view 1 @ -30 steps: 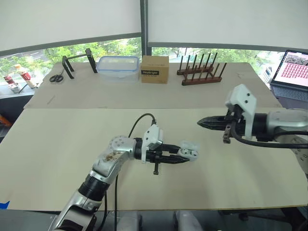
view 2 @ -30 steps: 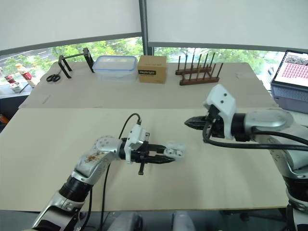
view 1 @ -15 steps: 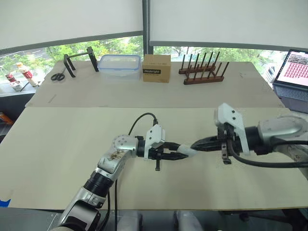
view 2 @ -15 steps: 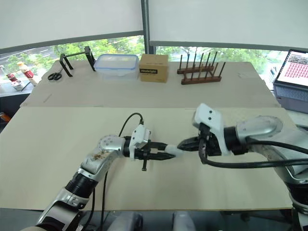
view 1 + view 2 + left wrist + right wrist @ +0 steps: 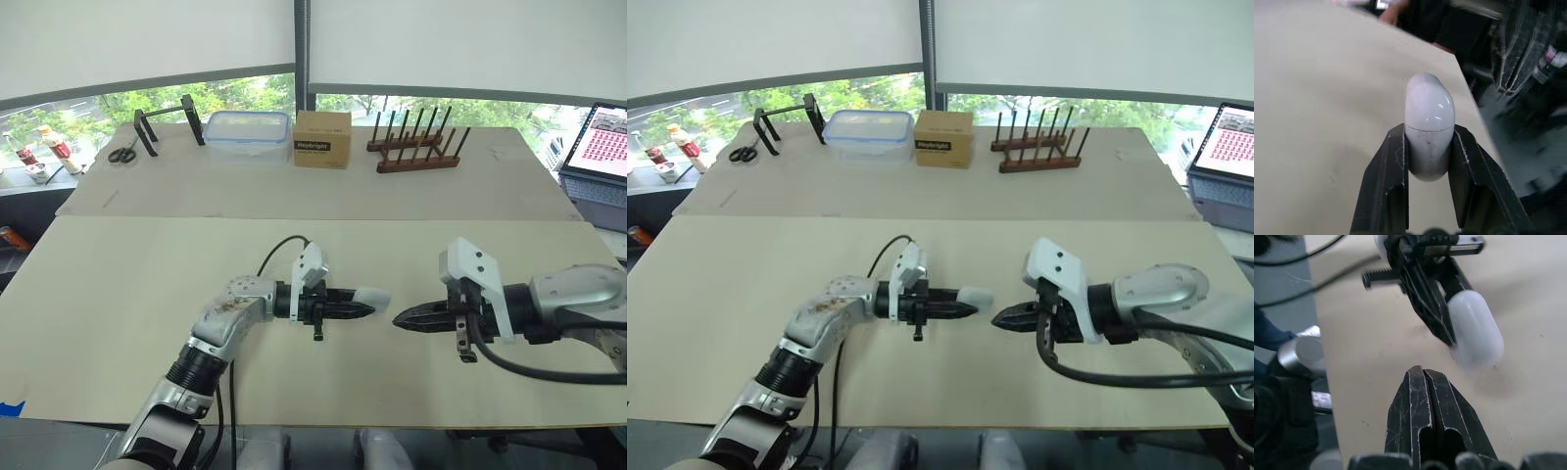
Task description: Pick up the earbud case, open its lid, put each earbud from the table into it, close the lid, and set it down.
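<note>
Counter [image 5: 118, 294]: pale, with a rack [image 5: 419, 147], tub [image 5: 249, 135] and box [image 5: 322, 139] along its far edge. Left gripper [image 5: 367, 310]: at mid-counter, fingers [image 5: 1391, 171] clamped on the earbud case [image 5: 1429, 127], one on either side. Right gripper [image 5: 402, 320]: fingers pressed together, holding nothing, tips facing the case, near but apart. Case: white, lid down, projecting beyond the left fingertips.

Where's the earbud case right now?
In the head views, the earbud case is near the middle of the table, clamped in the left gripper, with the right gripper just right of it, apart.
</note>
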Tool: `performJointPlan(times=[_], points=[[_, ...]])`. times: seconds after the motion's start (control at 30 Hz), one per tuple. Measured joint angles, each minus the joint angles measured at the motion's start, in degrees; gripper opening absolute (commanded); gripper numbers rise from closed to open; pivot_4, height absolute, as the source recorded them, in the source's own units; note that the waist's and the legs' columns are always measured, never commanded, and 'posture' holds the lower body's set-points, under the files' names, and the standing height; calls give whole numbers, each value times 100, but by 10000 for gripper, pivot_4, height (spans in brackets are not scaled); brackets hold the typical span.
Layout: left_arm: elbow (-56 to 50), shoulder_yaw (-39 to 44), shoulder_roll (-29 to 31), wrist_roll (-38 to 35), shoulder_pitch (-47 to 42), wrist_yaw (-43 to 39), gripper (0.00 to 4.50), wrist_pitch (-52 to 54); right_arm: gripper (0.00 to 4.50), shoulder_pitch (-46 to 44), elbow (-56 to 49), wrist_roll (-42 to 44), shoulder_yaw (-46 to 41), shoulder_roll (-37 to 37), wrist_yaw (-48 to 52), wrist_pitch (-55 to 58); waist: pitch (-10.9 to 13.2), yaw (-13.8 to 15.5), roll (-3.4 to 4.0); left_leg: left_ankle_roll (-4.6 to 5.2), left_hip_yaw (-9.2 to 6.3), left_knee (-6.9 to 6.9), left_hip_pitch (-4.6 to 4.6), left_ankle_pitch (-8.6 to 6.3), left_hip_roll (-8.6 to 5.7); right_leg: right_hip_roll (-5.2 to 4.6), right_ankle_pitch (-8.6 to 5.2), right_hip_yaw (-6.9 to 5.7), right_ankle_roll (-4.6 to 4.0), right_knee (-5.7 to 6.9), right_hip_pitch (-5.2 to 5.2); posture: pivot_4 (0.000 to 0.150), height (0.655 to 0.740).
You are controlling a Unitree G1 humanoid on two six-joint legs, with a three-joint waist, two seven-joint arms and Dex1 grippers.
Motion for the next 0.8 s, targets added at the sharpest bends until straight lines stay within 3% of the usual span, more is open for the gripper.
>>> performJointPlan(times=[0.13, 0.33, 0.4, 0.6, 0.67, 0.8], points=[[603, 314, -300, -255, -458, 567, 5769, 1365, 0, 261, 45, -590, 3, 37, -225, -566, 0, -14, 0, 0, 1, 0, 2, 0, -1, 0, 0, 1, 0, 1, 0, 1500, 7400], [1592, 621, -606, -163, -812, 1106, 5769, 1576, 0, 449, 70, -917, 31, 178, -350, -892, 1, -24, -1, -4, 1, -4, 2, 3, -2, 0, 1, 3, -2, -2, -3, 1500, 7400], [1789, 622, -598, -96, -842, 1131, 16279, 1540, 0, 456, 106, -989, 42, 189, -351, -948, 1, -27, -2, -5, 0, -4, 2, 3, -2, -1, 1, 3, -2, -2, -2, 1500, 7400], [1791, 378, -422, 57, -955, 820, 42328, 913, 0, 457, 200, -1190, 67, 188, -277, -1116, -1, -18, -2, -7, 1, -5, 22, 4, -1, -2, 1, 3, -3, -3, 19, 1500, 7400], [1538, 183, -175, 261, -873, 695, 44019, 465, 0, 493, 213, -1207, 68, 126, -126, -1194, -2, -43, 0, -7, 2, -10, 26, 4, 1, 0, 2, 6, -4, -2, 19, 1500, 7400], [870, -137, 703, 1131, -333, 451, 45000, -1211, 12425, 543, 328, -1340, 67, -53, 151, -1389, -3, -139, 2, -12, 8, -24, 19, 7, 8, 4, 1, 18, -10, -2, -7, 1500, 7400]])
